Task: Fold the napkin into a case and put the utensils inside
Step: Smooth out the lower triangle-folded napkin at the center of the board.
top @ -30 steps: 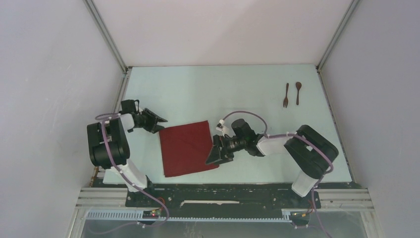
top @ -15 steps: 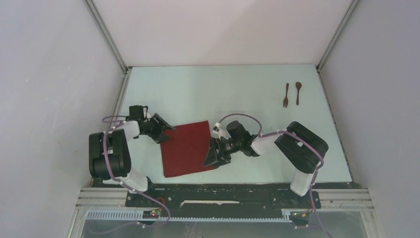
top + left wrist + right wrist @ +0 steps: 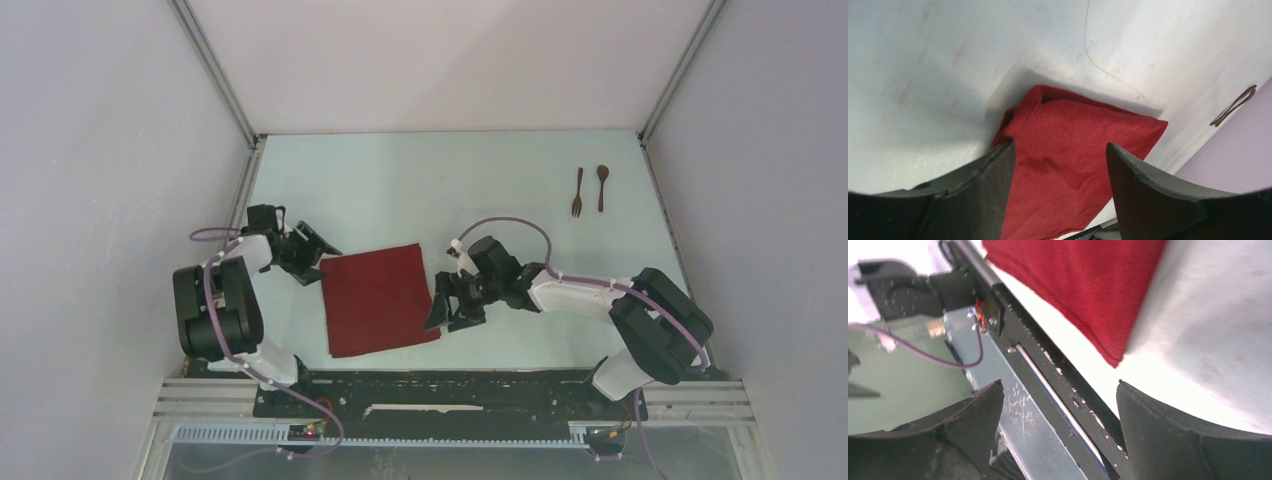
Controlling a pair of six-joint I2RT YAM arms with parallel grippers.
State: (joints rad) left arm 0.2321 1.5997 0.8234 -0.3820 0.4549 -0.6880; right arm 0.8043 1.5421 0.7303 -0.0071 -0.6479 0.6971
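The dark red napkin (image 3: pixel 378 298) lies folded flat as a rectangle near the table's front edge, also visible in the left wrist view as napkin (image 3: pixel 1073 165) and in the right wrist view as napkin (image 3: pixel 1088 285). My left gripper (image 3: pixel 318 262) stands open at its far left corner, holding nothing. Open as well, my right gripper (image 3: pixel 445 312) hovers just off the napkin's right edge near the front corner. The utensils, a small wooden fork (image 3: pixel 578 192) and spoon (image 3: pixel 602 187), lie side by side at the far right of the table.
The black base rail (image 3: pixel 450 385) and metal frame run along the near table edge, close under my right gripper. Grey walls enclose the table on both sides and at the back.
My left gripper opened wider and pulled back a little from the napkin's far left corner. My right gripper shifted only slightly right, still near the napkin's right edge.
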